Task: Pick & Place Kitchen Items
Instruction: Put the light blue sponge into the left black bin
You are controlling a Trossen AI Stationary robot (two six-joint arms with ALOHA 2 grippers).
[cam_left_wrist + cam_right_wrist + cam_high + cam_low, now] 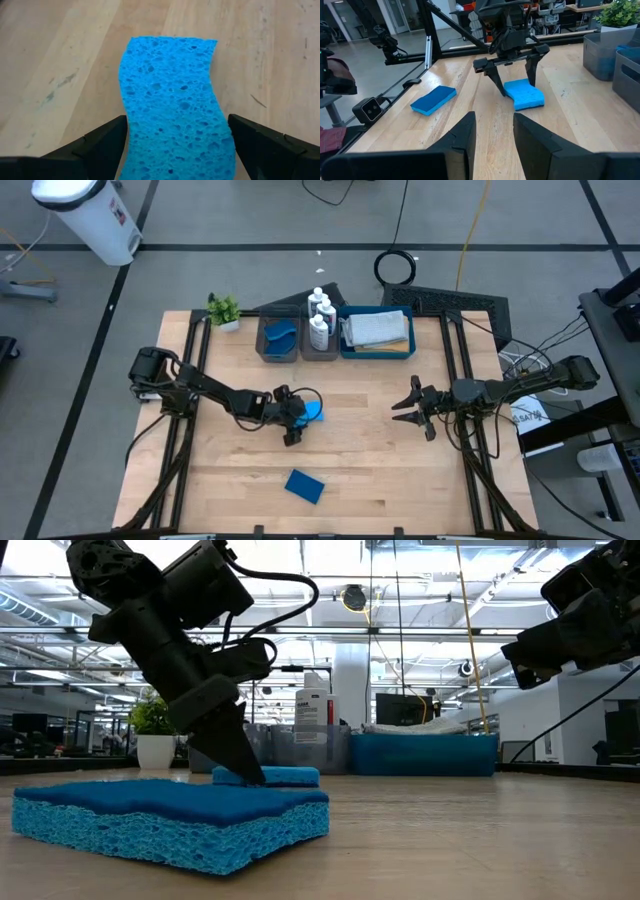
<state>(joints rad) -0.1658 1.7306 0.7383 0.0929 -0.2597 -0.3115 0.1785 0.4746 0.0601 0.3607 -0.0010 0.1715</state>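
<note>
Your left gripper (297, 423) is down at the table (380, 470) near its middle, fingers spread wide on either side of a light-blue sponge (313, 410). In the left wrist view the sponge (175, 100) lies flat between the two fingers (100, 145), with a sliver of bare wood on each side, so nothing is clamped. Its long axis runs straight out from the gripper, away from the wrist.

Take that sponge as your landmark. A second, dark-blue sponge (304, 485) lies flat toward the table's near edge from it, well apart, its long axis set at a diagonal. That makes two loose sponges on the wood.

Beyond the landmark sponge, along the far edge, sit three trays: a grey tray (279, 340) with something blue inside, a grey tray (320, 352) holding three white bottles (319, 320) standing upright, and a blue tray (378, 348) carrying a folded grey cloth (376, 328). One small potted plant (223, 311) stands beside the first tray.

Your right gripper (411, 408) hovers well to the right of the landmark sponge, pointing toward it, fingers (465, 135) only partly apart and holding nothing.
</note>
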